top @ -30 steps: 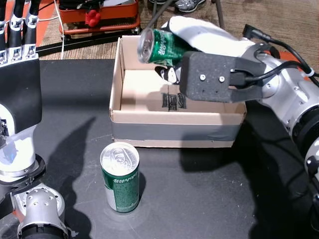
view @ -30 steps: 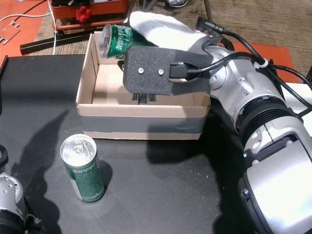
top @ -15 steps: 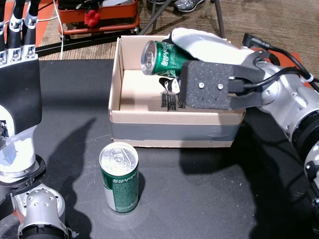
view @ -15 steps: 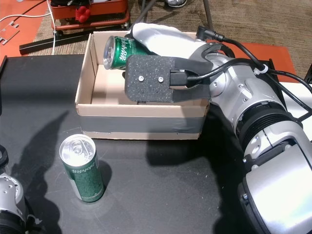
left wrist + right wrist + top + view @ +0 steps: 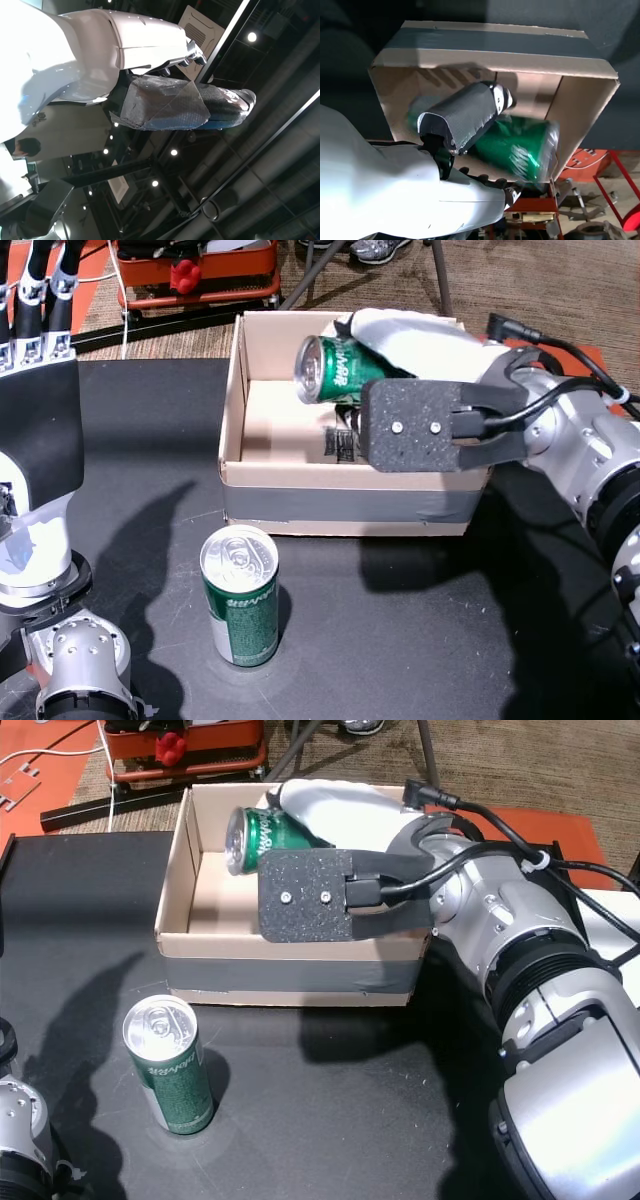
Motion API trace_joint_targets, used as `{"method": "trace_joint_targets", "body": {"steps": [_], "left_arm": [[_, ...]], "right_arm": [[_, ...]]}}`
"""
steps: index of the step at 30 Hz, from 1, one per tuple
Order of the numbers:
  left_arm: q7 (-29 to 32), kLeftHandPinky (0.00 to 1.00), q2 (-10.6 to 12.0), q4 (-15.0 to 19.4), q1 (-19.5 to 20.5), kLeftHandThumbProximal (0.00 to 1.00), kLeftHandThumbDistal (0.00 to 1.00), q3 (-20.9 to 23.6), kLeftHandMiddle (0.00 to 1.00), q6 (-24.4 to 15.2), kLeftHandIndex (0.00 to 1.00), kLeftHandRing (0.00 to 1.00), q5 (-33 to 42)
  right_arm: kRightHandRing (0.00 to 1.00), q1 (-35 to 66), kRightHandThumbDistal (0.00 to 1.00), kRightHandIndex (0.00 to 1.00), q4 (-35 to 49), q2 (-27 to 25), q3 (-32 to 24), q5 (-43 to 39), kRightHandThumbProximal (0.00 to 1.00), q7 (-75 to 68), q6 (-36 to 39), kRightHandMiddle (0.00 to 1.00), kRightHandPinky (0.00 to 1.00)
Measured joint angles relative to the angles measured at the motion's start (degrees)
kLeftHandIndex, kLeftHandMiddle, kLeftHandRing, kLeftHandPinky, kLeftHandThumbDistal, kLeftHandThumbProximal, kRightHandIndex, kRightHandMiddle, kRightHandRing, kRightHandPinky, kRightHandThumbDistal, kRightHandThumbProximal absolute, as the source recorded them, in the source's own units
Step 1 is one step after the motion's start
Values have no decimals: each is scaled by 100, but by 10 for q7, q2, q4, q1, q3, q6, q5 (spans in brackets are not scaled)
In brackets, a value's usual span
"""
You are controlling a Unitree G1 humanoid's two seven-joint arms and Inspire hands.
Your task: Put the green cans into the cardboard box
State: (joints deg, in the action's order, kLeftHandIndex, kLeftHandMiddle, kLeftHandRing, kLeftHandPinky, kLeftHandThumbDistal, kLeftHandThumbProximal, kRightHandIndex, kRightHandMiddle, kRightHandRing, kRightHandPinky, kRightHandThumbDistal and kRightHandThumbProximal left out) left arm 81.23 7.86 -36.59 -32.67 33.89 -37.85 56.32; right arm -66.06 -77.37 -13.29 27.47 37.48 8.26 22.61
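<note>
Right hand (image 5: 400, 340) opening around a green can (image 5: 335, 368), can lying on its side, silver top facing 9 o'clock. Can sits inside the box (image 5: 232, 420) opening, at about 12 o'clock of the box, near the back wall; whether it touches the box floor can't be told. In a head view same can (image 5: 262, 832) shows above the black foam pad on the wrist. Right wrist view: thumb (image 5: 465, 115) across the can (image 5: 520, 152), box (image 5: 580, 107) interior behind it.

Second can (image 5: 240, 595) stands upright on the black surface (image 5: 400, 640), outside the box, at 6 o'clock from its front-left corner, well apart from the right hand. Also in a head view (image 5: 168, 1065), near the box front wall, not touching.

Left hand (image 5: 35, 310) at 9 o'clock edge of a head view, fingers straight and apart, pointing to 12 o'clock, holding nothing. Left wrist view shows the left hand (image 5: 165, 75) against a ceiling with lights.

Red tray (image 5: 200, 270) on the floor at 12 o'clock beyond the surface.
</note>
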Motion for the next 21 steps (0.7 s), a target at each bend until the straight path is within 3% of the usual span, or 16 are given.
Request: {"method": "trace_joint_targets", "body": {"steps": [15,21], "left_arm": [[0,100,0,0,1,90,60,0,88,0,90,97,0],[-1,100,1,1,2,90,60,-1,88,0,90,97,0]], "right_arm": [[100,0,100,100,0,-1,4,-1,26,11,-1,100,100],[100,1,94,95,0,-2,-7,-11,16,12,0,100,100]]}}
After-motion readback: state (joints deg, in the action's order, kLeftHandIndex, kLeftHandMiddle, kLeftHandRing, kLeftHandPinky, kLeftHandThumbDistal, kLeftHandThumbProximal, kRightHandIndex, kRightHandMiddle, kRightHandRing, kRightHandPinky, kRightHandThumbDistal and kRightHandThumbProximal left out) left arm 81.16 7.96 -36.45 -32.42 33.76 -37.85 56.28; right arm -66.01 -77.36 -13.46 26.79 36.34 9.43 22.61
